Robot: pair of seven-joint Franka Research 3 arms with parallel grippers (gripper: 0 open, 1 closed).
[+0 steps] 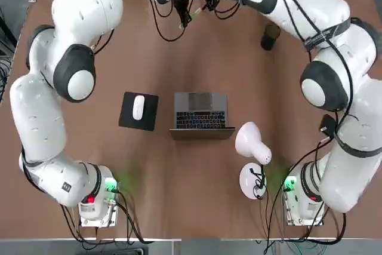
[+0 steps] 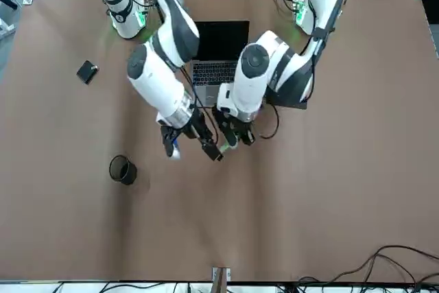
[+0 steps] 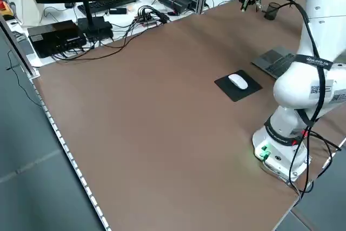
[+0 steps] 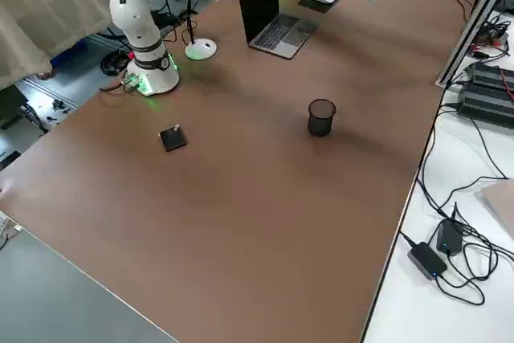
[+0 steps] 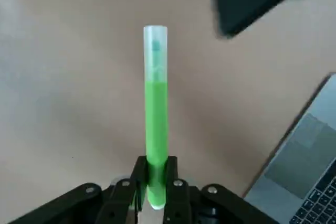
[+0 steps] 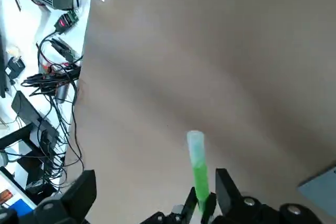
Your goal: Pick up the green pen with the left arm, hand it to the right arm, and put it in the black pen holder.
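Left gripper up in air over far half of table, fingers pinched on green pen, paler tip pointing away from wrist. Right gripper just beside it, fingers spread wide, pen prob. beyond their tips, not touching. Black pen holder upright near far edge on right-arm side, well apart from both grippers.
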